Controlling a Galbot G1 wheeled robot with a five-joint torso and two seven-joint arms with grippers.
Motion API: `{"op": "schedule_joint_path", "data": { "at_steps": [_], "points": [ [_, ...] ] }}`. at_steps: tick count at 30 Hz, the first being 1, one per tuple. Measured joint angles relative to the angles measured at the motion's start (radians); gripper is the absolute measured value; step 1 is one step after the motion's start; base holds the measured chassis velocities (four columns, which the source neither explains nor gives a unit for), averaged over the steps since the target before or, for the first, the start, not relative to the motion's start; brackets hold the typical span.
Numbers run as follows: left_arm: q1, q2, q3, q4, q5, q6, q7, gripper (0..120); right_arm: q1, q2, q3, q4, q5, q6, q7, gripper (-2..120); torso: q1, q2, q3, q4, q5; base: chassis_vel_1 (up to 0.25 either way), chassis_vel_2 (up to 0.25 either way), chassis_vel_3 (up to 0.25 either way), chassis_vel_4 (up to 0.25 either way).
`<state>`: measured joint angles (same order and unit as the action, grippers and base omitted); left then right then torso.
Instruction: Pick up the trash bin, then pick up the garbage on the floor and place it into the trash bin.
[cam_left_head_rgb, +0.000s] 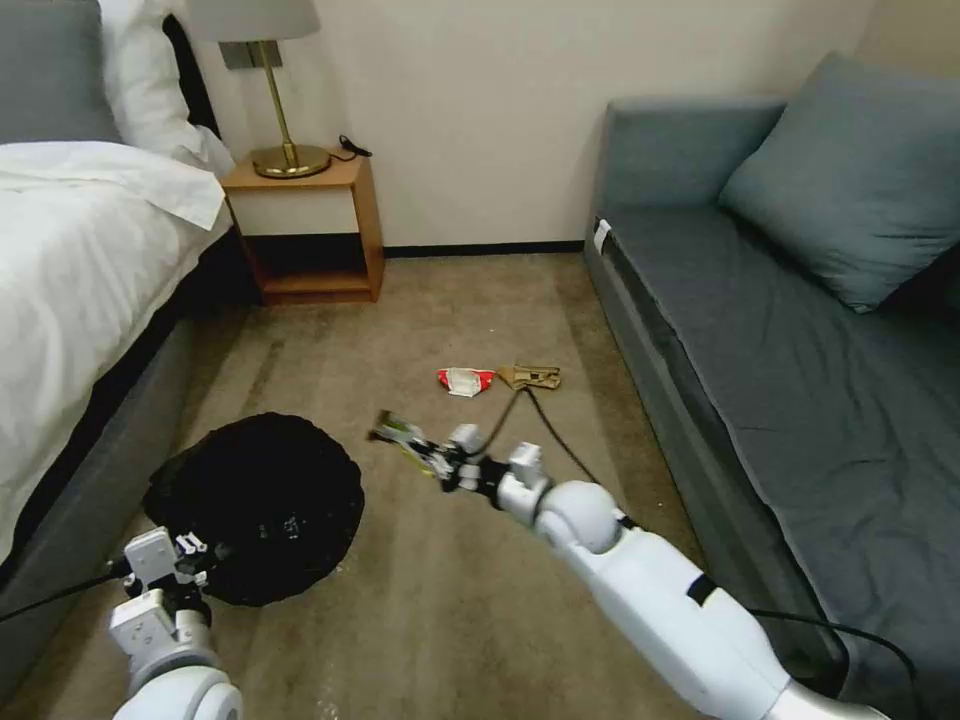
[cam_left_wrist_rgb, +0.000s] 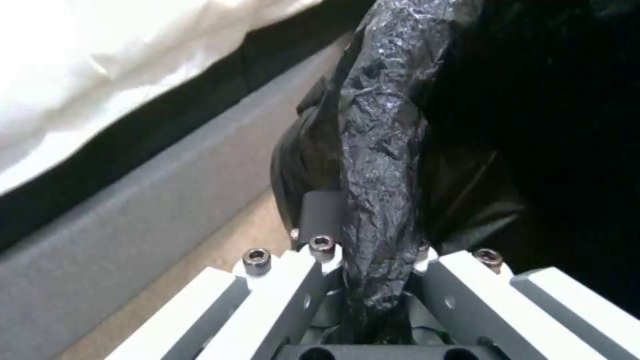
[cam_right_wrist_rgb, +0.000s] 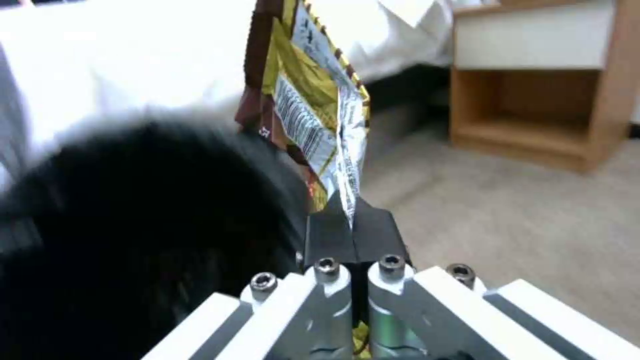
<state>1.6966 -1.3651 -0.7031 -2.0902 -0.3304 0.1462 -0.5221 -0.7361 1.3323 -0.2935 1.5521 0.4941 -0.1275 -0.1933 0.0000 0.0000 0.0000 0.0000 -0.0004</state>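
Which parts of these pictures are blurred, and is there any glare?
Right wrist view: the trash bin is smeared with blur, while the wrapper in the right gripper is fairly sharp. Left wrist view: the bin's black bag, pinched by the left gripper, shows small glossy highlights, and the white bedsheet is overexposed. Head view: mostly even light, with the bin a dark mass without detail.

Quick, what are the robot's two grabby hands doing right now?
Left gripper: fingers shut on the trash bin, pinching its bag-lined rim.
Right gripper: fingers shut on the gold-yellow snack wrapper, beside the bin.
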Motion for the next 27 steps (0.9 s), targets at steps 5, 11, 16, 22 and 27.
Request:
{"op": "schedule_joint_path", "data": {
  "at_steps": [5,11,16,22,27],
  "points": [
    [-0.013,-0.023,0.030,0.023,0.022,-0.001,0.002,3,0.056,0.103,-0.079,-0.038,0.024,0.006,0.089,0,0.000,0.000,0.000,0.0001,0.0002,0.000,0.000,0.000,0.000],
    [-0.028,-0.033,0.040,0.038,0.026,-0.004,0.002,3,0.042,0.181,-0.146,-0.092,0.007,0.039,0.131,0,0.000,0.000,0.000,0.0001,0.0002,0.000,0.000,0.000,0.000],
    [-0.033,-0.027,0.031,0.038,0.016,-0.004,0.002,3,0.020,0.191,-0.160,-0.107,-0.009,0.053,0.131,0,0.000,0.000,0.000,-0.0001,0.0003,0.000,0.000,0.000,0.000],
    [-0.038,-0.026,0.023,0.021,-0.003,-0.001,0.001,3,0.007,0.199,-0.184,-0.148,-0.042,0.080,0.136,0,0.000,0.000,0.000,-0.0001,0.0003,0.000,0.000,0.000,0.000],
    [-0.034,-0.022,0.019,-0.002,-0.023,0.002,0.002,3,0.007,0.216,-0.196,-0.212,-0.111,0.102,0.180,0,0.000,0.000,0.000,-0.0001,0.0003,0.000,0.000,0.000,0.000]
  ]
}}
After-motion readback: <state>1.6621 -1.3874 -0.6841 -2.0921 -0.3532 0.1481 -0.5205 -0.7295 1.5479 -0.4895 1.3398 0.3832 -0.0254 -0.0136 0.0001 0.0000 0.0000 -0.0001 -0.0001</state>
